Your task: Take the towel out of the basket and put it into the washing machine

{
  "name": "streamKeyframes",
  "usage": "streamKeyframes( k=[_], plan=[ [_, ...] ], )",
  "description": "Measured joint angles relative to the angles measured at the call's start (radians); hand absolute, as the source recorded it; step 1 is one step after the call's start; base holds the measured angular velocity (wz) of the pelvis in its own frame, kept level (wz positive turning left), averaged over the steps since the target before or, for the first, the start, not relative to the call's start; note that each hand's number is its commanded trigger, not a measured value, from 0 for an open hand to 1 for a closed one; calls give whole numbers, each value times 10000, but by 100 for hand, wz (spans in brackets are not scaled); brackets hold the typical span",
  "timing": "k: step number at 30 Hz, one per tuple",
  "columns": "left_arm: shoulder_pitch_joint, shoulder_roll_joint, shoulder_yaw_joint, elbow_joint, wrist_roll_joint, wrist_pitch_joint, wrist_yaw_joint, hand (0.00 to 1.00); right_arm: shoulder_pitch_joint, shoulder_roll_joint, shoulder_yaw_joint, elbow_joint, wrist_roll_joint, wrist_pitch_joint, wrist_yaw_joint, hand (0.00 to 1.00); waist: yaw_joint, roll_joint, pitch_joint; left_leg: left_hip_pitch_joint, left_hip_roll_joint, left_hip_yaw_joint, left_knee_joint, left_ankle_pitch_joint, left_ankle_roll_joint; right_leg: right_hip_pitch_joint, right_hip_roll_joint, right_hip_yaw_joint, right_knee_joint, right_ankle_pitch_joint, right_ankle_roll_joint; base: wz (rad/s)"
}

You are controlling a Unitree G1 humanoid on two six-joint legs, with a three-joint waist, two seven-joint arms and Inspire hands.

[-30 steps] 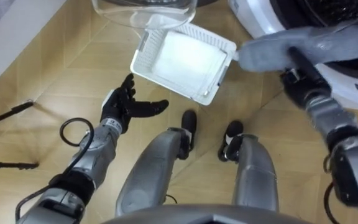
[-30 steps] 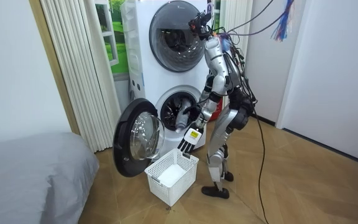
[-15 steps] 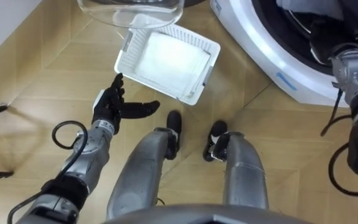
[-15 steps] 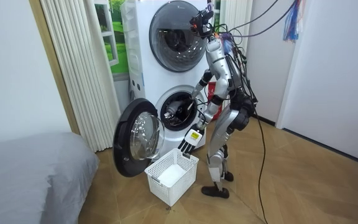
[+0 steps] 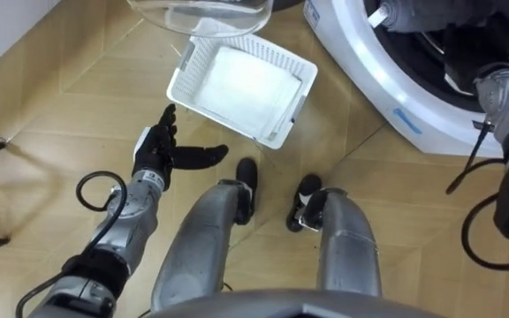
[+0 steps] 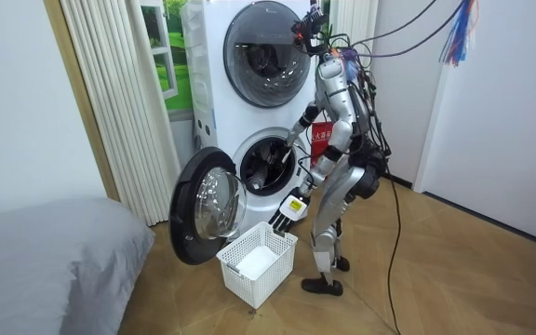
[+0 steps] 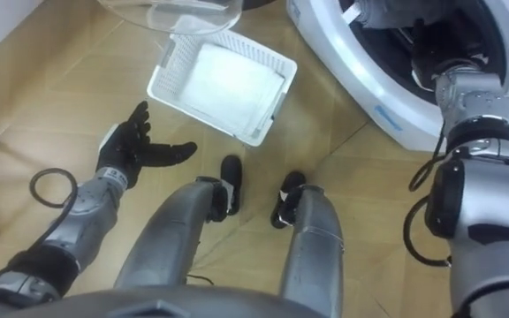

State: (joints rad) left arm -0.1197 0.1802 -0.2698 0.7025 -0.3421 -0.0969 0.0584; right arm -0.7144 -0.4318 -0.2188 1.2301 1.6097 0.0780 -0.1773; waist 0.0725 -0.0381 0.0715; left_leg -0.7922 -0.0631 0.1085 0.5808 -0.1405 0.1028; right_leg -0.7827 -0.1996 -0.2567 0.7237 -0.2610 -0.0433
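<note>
Grey towel shows just inside the mouth of the lower washing machine, bunched near the opening, not deep in the drum. Risk, as I judge it: cloth this close to the lip could slide out over the white front ring, or catch on the fingers and be dragged out when the arm withdraws. A trailing corner would also foul the glass door, which hangs wide open on the room view's left. The robot stands close before the machine, leaning slightly, right arm reaching into the drum. Right hand is inside the dark opening, very near the towel and apparently just beside it. I cannot tell whether its fingers are closed on the cloth or clear of it. Left hand hangs low over the wood floor, fingers spread and relaxed, holding nothing, just short of the white plastic basket and well apart from the towel.
</note>
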Motion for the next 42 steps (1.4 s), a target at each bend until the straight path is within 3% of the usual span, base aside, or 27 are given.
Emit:
streamKeyframes(
  k=[5, 10, 12, 14, 17, 21, 23, 26, 28, 31, 37, 42],
  plan=[
    [-283, -16, -33, 581, 105, 87, -303, 0, 562, 277, 8, 209, 25, -433, 266, 0, 238, 167, -14, 939, 128, -20, -660, 6, -1, 1060, 310, -58, -949, 215, 109, -6],
    [-271, 13, 54, 1792, 857, 122, -440, 0, 1756, 594, 6, 396, 26, -824, 1203, 0, 394, 339, -108, 2120, 169, -94, -1460, 24, -18, 2388, 608, -204, -2118, 426, 232, -4],
    [-58, 34, 438, 2478, 1165, 129, -492, 0, 2802, 954, 4, 500, -13, -1125, 1661, 0, 345, 448, -202, 2765, 163, -283, -1862, 18, -29, 3266, 758, -393, -2819, 526, 346, 15],
    [68, 48, 925, 2979, 1507, 118, -492, 0, 3603, 1183, -3, 532, -126, -1189, 1943, 0, 333, 488, -239, 3206, 159, -299, -2185, 17, -30, 3755, 841, -408, -3288, 621, 407, 2],
    [725, 183, 1524, 3245, 2013, 106, -440, 0, 5017, 1398, 21, 531, -549, -1202, 2268, 0, 244, 570, -352, 3991, 103, -279, -2724, 18, -30, 4497, 892, -347, -3823, 707, 535, -8],
    [1715, 277, 2391, 3602, 2285, 60, -165, 0, 6652, 1723, 578, 709, -2167, -1325, 2704, 0, 42, 433, -566, 5075, 94, -186, -3268, 1, -59, 5565, 1023, -206, -4560, 771, 585, -14],
    [1978, 278, 2646, 3814, 2379, 20, -20, 0, 7019, 1797, 903, 885, -3194, -1321, 2830, 0, -25, 408, -646, 5459, 129, -173, -3441, -49, -140, 5938, 1093, -207, -4724, 778, 586, -8],
    [2248, 285, 2846, 4171, 2504, -159, 56, 0, 7384, 1963, 1390, 1002, -5155, -1349, 2927, 0, -164, 339, -650, 5982, 190, -169, -3643, -103, -224, 6411, 1199, -175, -4889, 816, 536, -12],
    [2540, 200, 3084, 4196, 2655, -276, 195, 0, 7537, 2038, 1913, 1085, -6899, -1333, 3090, 0, -95, 250, -661, 6465, 219, -89, -3856, -134, -271, 6688, 1274, 67, -4954, 823, 519, -23],
    [2701, 170, 3131, 4194, 2693, -279, 309, 0, 7756, 2197, 1992, 972, -8400, -1339, 3196, 0, -185, 221, -697, 6721, 255, -83, -3861, -158, -297, 7012, 1337, 74, -5228, 859, 496, -5],
    [3068, -130, 3278, 4210, 2698, -274, 441, 0, 8044, 2439, 2147, 958, -10097, -1343, 3198, 0, -173, 217, -659, 7371, 258, 17, -4158, -157, -322, 7610, 1403, 259, -5455, 864, 498, -6],
    [3002, -330, 3284, 4389, 2703, -266, 529, 0, 8113, 2543, 2414, 976, -11134, -1406, 3025, 0, -161, 181, -636, 7691, 289, 26, -4290, -205, -389, 7957, 1470, 336, -5596, 861, 513, -3]
  ],
)
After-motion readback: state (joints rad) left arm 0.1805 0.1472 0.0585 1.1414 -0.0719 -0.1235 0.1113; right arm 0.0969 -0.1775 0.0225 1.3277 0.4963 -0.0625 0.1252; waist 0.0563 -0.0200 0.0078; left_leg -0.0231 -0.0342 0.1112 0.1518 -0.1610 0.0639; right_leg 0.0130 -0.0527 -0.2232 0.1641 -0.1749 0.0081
